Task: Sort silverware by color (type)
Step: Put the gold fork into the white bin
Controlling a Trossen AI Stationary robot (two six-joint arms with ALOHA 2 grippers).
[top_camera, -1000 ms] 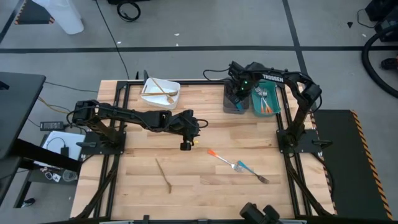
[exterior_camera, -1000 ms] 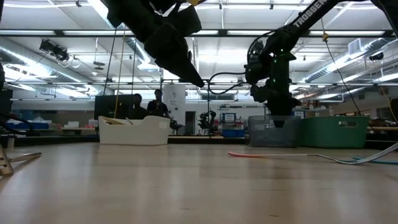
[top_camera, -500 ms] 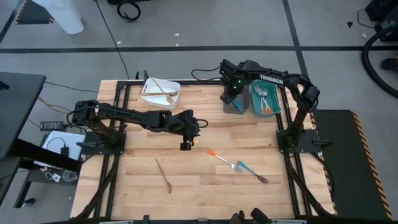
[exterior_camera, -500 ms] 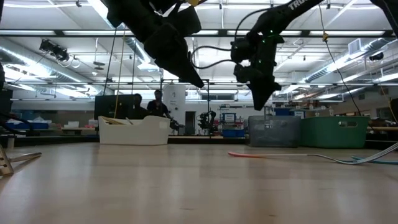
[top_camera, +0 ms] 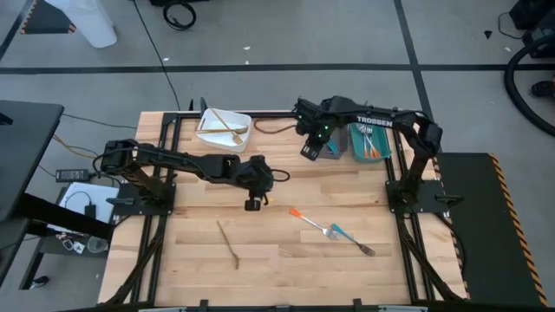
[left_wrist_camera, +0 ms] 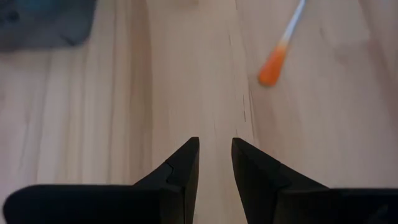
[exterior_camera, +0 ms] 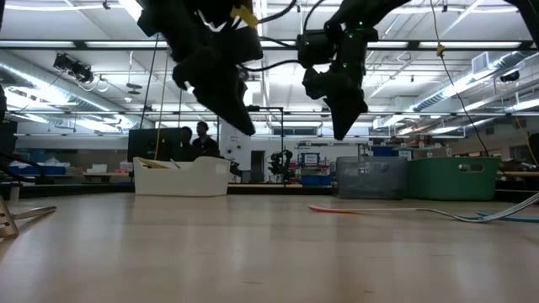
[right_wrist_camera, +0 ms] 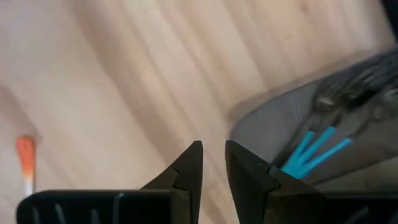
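Note:
An orange-handled fork (top_camera: 308, 220) and a blue-handled fork (top_camera: 354, 240) lie flat on the table near the middle right, end to end. A thin gold utensil (top_camera: 230, 243) lies at the near left. My left gripper (top_camera: 253, 204) hangs above the table's middle, tipped down, open by a narrow gap (left_wrist_camera: 215, 148) with nothing in it; the orange handle (left_wrist_camera: 272, 70) lies ahead of it. My right gripper (top_camera: 308, 152) hangs in the air just left of the grey bin (top_camera: 330, 144), open (right_wrist_camera: 213, 150) and empty.
A white bin (top_camera: 224, 128) with gold utensils stands at the far left. The grey bin (right_wrist_camera: 292, 134) holds blue-handled forks (right_wrist_camera: 314, 149). A teal bin (top_camera: 371, 140) with orange-handled forks stands beside it at the far right. Bare wood lies between the arms.
My right gripper has risen out from over the grey bin and swung toward the table's left edge, staying open and empty. My left gripper has stayed where it was and tipped its fingers more steeply down.

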